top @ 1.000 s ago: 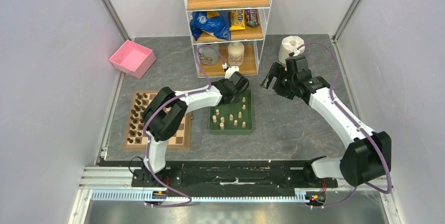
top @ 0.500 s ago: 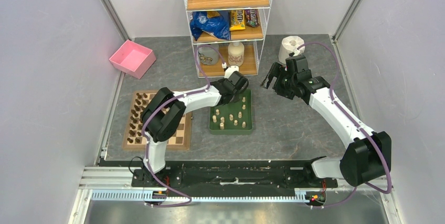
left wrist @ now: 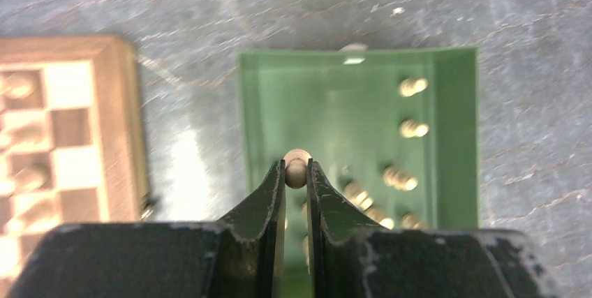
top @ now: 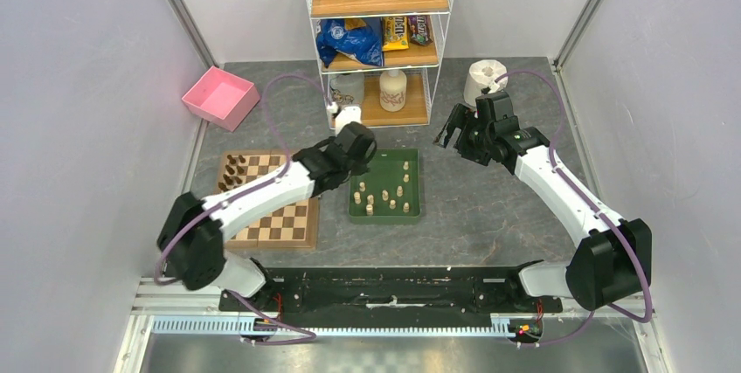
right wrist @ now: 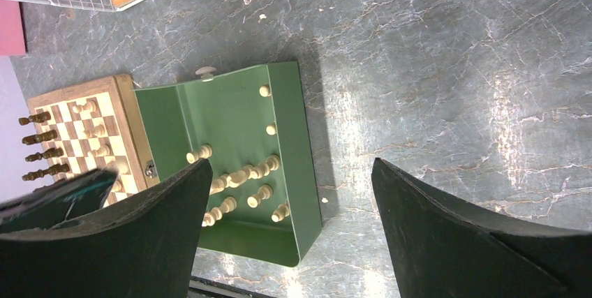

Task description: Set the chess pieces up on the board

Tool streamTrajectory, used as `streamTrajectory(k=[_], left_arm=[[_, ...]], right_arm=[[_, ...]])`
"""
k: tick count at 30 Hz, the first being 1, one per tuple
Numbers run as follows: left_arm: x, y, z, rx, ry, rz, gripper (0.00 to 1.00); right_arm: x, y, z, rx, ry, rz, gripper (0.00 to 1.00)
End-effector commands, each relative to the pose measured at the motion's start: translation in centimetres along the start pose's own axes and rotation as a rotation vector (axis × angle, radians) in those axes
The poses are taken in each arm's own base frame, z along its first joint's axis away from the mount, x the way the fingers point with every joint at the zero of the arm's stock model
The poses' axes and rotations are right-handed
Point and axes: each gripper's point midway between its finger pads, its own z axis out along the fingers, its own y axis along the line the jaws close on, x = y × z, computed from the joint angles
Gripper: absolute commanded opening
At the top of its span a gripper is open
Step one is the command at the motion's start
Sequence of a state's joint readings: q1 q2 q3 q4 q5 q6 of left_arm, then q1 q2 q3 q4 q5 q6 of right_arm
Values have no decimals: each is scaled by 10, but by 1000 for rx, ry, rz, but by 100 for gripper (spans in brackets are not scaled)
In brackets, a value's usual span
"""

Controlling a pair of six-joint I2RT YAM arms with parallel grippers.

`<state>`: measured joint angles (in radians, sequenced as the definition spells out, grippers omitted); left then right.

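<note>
Pale cream wood shows between the fingers of my left gripper [left wrist: 296, 171]: 1 small chess piece [left wrist: 297, 165], pinched just under its round head, with the jaws drawn almost together on it. In the left wrist view the piece sits at the centre of the frame, over the left part of the green tray [left wrist: 457, 137]. Its foot is clear of the tray floor.

From overhead, the board [top: 284, 220] lies left of centre, just beside the tray's left wall. Dark pieces [top: 234, 172] stand in 2 rows along the board's upper left edge. The right wrist view also shows a few pale ones [right wrist: 94, 130] on the squares next to them. More pale pieces [top: 387, 196] are scattered inside the tray, most of them in its lower half.

My right gripper [top: 447, 134] hangs over the grey table [top: 489, 207], above and to the right of the tray in the overhead frame. Its jaws stand wide apart with nothing between them.
</note>
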<state>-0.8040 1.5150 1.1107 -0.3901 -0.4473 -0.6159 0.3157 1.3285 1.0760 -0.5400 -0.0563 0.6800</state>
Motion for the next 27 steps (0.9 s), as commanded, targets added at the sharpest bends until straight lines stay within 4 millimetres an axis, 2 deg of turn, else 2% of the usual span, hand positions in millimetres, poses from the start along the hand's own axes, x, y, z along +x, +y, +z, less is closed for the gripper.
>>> streamTrajectory(k=[1, 5, 8, 10, 14, 23, 27], left_arm=[[13, 58, -37, -134, -14, -49, 2], [38, 103, -63, -213, -2, -104, 2], [66, 132, -69, -272, 32, -136, 2], [81, 145, -70, -299, 56, -156, 2], [94, 167, -70, -352, 82, -184, 2], [102, 192, -57, -396, 146, -267, 2], [104, 195, -55, -415, 156, -266, 2]], right_arm=[[-12, 8, -5, -25, -28, -5, 93], [-11, 10, -4, -34, -22, 0, 93], [-10, 12, -3, -44, -17, 5, 93], [-9, 13, -4, -51, -11, 8, 93], [-7, 11, -5, -50, -12, 12, 93], [-6, 11, -4, -48, -9, 16, 93], [-6, 10, -3, -44, -8, 14, 92]])
